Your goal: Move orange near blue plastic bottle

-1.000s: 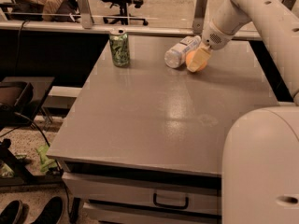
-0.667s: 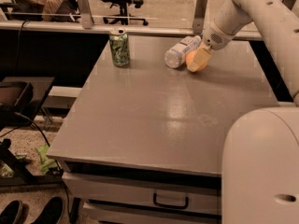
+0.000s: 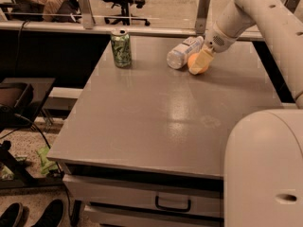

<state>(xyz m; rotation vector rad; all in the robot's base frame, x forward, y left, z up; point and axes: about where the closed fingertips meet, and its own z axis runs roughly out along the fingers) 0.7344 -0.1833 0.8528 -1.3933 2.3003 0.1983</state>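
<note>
- We see the gripper (image 3: pixel 201 60) in the upper right of the frame, low over the far part of the grey table (image 3: pixel 161 112), at the end of the white arm (image 3: pixel 251 8) that slants down from the top right corner.
- Its pale tip lies across the front of the orange (image 3: pixel 193 65), touching it. We cannot tell whether the gripper is clamped on the fruit or loose around it, since its far side is hidden.
- The orange sits at table level, just beside the blue plastic bottle (image 3: pixel 183 52), at that bottle's right. The two look to be touching or nearly so.
- The bottle lies on its side, its length running from lower left to upper right, its label facing us.
- A green patterned drink can (image 3: pixel 120 48) stands upright to the left of the bottle, well apart from it, near the table's far left edge.
- At the lower right, the robot's white body (image 3: pixel 265 169) fills the corner.
- Below the tabletop we see a drawer with a dark handle (image 3: pixel 173 205).
- A pair of dark shoes (image 3: pixel 33 215) rests on the floor at the lower left.
</note>
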